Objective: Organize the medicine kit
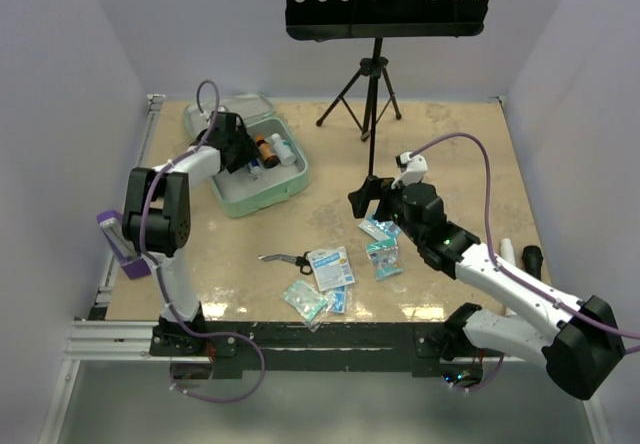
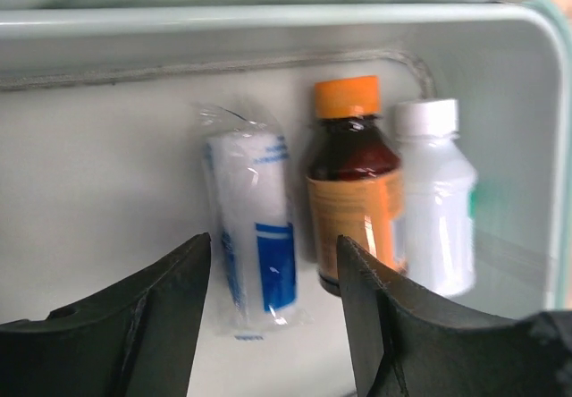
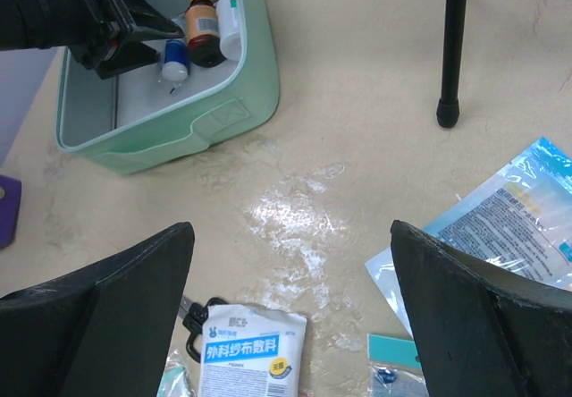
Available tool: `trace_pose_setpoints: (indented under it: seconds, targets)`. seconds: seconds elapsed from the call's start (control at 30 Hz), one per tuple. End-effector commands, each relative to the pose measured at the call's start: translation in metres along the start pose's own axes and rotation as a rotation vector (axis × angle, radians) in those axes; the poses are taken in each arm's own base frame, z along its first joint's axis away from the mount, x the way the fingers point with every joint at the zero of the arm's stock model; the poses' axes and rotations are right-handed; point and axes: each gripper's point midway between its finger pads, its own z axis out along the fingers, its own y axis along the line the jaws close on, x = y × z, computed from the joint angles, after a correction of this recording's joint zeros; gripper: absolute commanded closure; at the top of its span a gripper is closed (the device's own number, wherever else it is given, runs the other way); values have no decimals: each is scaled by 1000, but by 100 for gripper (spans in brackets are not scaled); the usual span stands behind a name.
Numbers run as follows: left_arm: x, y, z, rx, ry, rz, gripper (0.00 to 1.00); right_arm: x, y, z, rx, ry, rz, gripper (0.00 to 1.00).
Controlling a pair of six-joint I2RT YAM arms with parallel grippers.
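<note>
Mint-green tin, the medicine kit (image 1: 262,196), sits open at the far left of the table with its lid thrown back, and it is partly filled: a plastic-wrapped gauze roll (image 2: 255,227), an amber bottle (image 2: 353,200) with an orange cap and a white bottle (image 2: 433,209) lie side by side against one inner wall, leaving much of the greyish floor bare. By my reckoning the job is somewhere short of half done, since several flat blue-and-white packets (image 1: 330,264) and a pair of black-handled scissors (image 1: 285,259) lie loose on the near middle of the table, with two more sachets (image 1: 382,244) just beside the right arm (whether everything out there belongs in the tin I cannot say). The left arm reaches forward over the open case, wrist bent down, and the left gripper (image 1: 248,159) stands with its jaws parted on either side of the gauze roll, a gap showing at one finger, so it grips nothing. The right arm stretches diagonally toward the table's centre; the right gripper (image 3: 290,236) hovers above bare tabletop near the packets, jaws spread wide and empty.
</note>
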Motion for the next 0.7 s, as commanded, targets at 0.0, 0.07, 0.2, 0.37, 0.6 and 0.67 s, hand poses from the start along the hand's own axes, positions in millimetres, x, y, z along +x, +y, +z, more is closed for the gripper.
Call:
trace_pose_setpoints:
  seconds: [0.0, 0.07, 0.2, 0.37, 0.6, 0.67]
  targets:
    - [-25, -31, -48, 114, -71, 11, 37, -17, 7, -6, -26, -57, 10, 3]
    - [-22, -29, -65, 126, -80, 14, 36, -19, 7, -7, -26, -64, 9, 3]
    - [-21, -32, -113, 158, -130, 46, 36, -22, 7, -8, -28, -71, 6, 3]
    - [18, -56, -170, 147, -179, 220, 36, -18, 7, -7, -32, -66, 4, 3]
    - [100, -70, -214, 199, -146, 309, 24, -6, 3, 1, -16, -29, 1, 3]
    - [128, -63, -216, 241, -109, 292, 0, 1, 0, 3, -5, -6, 0, 3]
